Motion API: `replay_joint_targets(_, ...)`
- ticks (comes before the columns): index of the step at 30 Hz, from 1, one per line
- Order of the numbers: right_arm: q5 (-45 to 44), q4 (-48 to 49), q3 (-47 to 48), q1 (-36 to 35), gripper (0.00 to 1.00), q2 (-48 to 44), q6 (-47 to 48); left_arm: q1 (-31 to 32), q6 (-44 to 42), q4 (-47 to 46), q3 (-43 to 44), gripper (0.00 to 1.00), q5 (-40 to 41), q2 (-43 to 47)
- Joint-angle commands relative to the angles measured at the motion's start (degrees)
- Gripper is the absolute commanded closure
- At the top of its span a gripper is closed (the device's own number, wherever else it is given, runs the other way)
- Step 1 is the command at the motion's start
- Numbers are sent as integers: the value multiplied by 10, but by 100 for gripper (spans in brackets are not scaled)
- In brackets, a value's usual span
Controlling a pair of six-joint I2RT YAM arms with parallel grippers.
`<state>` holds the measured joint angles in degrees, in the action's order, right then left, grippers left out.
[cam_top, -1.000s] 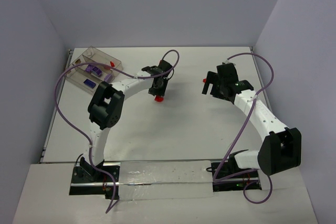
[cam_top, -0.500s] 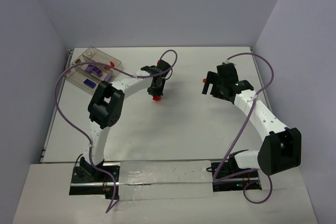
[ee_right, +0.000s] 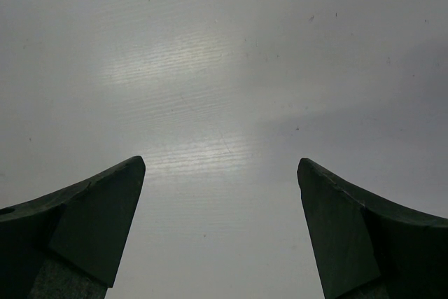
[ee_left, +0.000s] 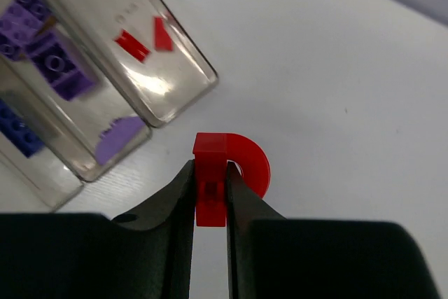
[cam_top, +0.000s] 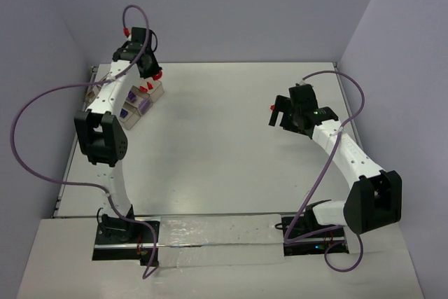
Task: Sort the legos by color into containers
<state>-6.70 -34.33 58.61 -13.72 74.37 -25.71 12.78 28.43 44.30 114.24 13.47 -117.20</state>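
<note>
Standing here, I would say the sorting is close to done. The left claw [ee_left: 210,204] is clenched on a red arched brick [ee_left: 238,166], pinching its straight end between the two fingers. The brick hangs in the air just beside the end corner of the clear tray [ee_left: 185,97], not yet over any compartment. Inside the tray, the compartment nearest that brick has two small red pieces [ee_left: 133,44] lying on its floor. The one next to it has purple bricks [ee_left: 59,66], one dark and studded, another paler near the end wall. A bluish brick [ee_left: 17,129] shows in the strip beyond, though through the tinted plastic I cannot be sure of its colour. So red and purple appear to be kept apart, and what comes next, by my reckoning, is to carry the arched brick over the red compartment and let it go. From above I can pick out another loose red brick on the worktop [cam_top: 231,145], beside the right claw's fingers, so this is not the last one. The right claw [ee_right: 220,164] is released, its fingers spread wide with nothing between them, hovering over bare worktop well apart from the tray. As for writing, I find no brand or label anywhere; there is a faint moulded mark on the tray floor near the red pieces, too small to read.
</note>
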Motion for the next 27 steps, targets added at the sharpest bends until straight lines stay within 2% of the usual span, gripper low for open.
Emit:
replay_joint_targets(1,5,7,15,-2,3,-13,-3,-36,29,16,75,100,-3,-32)
replay_joint_targets(9,3,0,29,-2,3,9,-4,-97,38,-7,151,100,-35,-112)
replay_joint_targets(16,5,-6,49,-2,3,32,-3,-113,34,-37,160,100,-16,-156)
replay_joint_targets(23,2,-17,65,-2,3,51,0,-117,21,-59,175,95,14,-197)
replay_joint_targets(25,2,-18,67,-2,3,55,0,-119,21,-63,178,90,17,-206)
replay_joint_targets(27,3,-19,69,-1,3,60,-1,-120,21,-65,175,75,20,-209)
